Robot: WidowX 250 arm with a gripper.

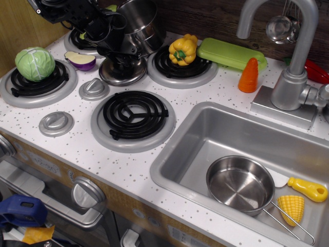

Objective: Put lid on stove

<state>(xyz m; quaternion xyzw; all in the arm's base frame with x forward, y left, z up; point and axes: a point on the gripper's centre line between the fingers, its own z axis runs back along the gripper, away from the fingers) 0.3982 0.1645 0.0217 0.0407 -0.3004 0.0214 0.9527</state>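
The shiny steel lid [110, 76] lies flat on the white speckled stove [82, 149], at the back between the coil burners. My black gripper [123, 57] is low over the lid's centre and hides its knob. Its fingers stand on either side of the centre, and I cannot tell whether they are closed on the knob. The front coil burner [135, 114] has nothing on it.
A cabbage [35, 63] sits on the left burner, an eggplant half [80, 59] beside it. A steel pot [140, 23] stands right behind my gripper. A yellow pepper [183, 49] is on the back right burner. Two grey dials [94, 88] lie near the lid. The sink [205, 134] holds a steel pan [239, 184].
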